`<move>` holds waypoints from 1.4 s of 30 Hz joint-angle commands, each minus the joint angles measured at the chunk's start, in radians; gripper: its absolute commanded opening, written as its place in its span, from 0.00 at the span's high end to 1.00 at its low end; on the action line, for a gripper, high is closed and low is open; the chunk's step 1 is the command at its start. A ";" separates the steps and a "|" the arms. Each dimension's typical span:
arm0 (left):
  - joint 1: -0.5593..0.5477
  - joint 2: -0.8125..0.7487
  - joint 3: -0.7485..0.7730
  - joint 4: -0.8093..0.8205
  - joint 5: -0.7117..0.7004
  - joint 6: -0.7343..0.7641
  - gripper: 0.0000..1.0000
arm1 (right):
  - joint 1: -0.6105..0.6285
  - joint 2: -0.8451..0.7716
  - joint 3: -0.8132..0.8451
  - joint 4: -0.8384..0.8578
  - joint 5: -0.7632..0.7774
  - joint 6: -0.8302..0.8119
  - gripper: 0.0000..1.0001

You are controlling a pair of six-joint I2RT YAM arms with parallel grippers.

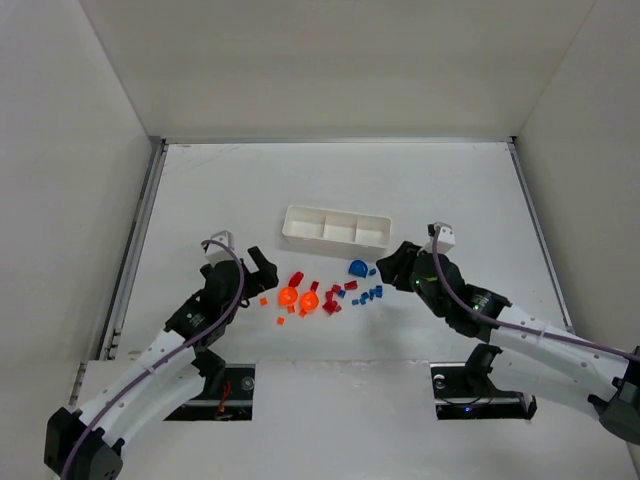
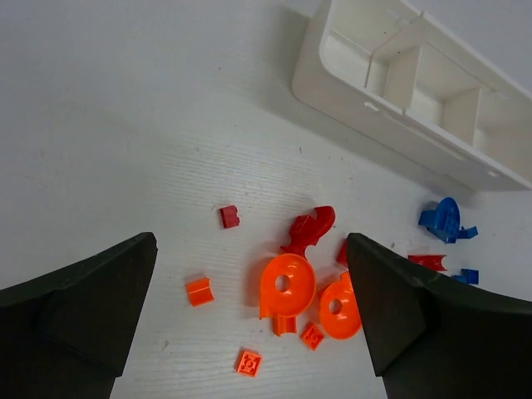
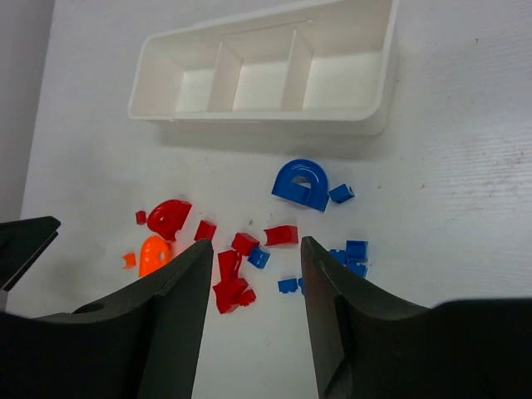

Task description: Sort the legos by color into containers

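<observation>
Red, orange, blue legos (image 1: pixel 325 295) scattered on the table (image 1: pixel 450 190), white tray (image 1: pixel 336 228) on their far side, left claw (image 1: pixel 262 272) wide open, right claw (image 1: pixel 390 264) open, both empty, flanking the pile

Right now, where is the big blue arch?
In the top view, the blue arch lies on the table just below the tray's right end, to the right of the red pieces.
</observation>
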State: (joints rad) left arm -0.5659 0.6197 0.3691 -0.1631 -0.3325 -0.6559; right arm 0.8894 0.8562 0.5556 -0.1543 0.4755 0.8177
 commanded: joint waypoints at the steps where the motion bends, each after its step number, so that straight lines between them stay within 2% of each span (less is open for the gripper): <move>1: -0.021 -0.026 0.027 0.005 -0.014 -0.016 0.00 | -0.001 0.009 0.078 -0.088 0.032 0.041 0.48; 4: -0.015 -0.060 0.011 0.013 -0.022 -0.021 0.00 | 0.000 0.033 0.101 -0.102 0.022 0.012 0.54; 9: -0.016 -0.066 -0.004 0.077 -0.069 -0.014 0.00 | 0.007 0.067 0.135 -0.125 -0.021 -0.031 0.85; 12: -0.031 -0.019 0.033 0.109 -0.089 -0.010 0.00 | 0.033 0.082 0.135 -0.110 -0.076 -0.026 0.95; 16: -0.058 0.000 0.030 0.149 -0.105 -0.051 0.00 | 0.116 0.145 0.104 -0.013 -0.129 -0.028 0.94; 17: -0.073 -0.014 0.013 0.190 -0.088 -0.048 0.04 | 0.139 0.174 0.092 0.033 -0.141 -0.031 0.93; 18: -0.096 -0.023 -0.004 0.250 -0.070 -0.027 0.48 | 0.153 0.217 0.075 0.106 -0.164 -0.037 0.91; 19: -0.110 0.000 0.014 0.243 -0.066 -0.015 0.70 | 0.154 0.240 0.066 0.146 -0.181 -0.038 0.90; 21: -0.136 0.056 0.053 0.182 -0.074 -0.013 0.79 | 0.165 0.288 0.047 0.228 -0.204 -0.035 0.89; 25: -0.222 0.141 0.068 0.171 -0.120 -0.011 0.80 | 0.174 0.371 0.012 0.347 -0.207 -0.037 0.83; 30: -0.358 0.212 0.091 0.180 -0.200 0.028 0.75 | 0.174 0.521 0.023 0.443 -0.181 -0.040 0.77; 33: -0.423 0.300 0.119 0.192 -0.261 0.108 0.69 | 0.182 0.557 0.035 0.487 -0.181 -0.052 0.69; 37: -0.404 0.379 0.123 0.230 -0.283 0.163 0.62 | 0.184 0.537 0.040 0.469 -0.183 -0.087 0.62; 42: -0.345 0.505 0.133 0.316 -0.217 0.194 0.61 | 0.184 0.475 -0.002 0.457 -0.178 -0.086 0.59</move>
State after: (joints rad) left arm -0.9382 1.0775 0.4580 0.0711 -0.5579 -0.5095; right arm 1.0626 1.3830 0.5690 0.2451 0.2840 0.7475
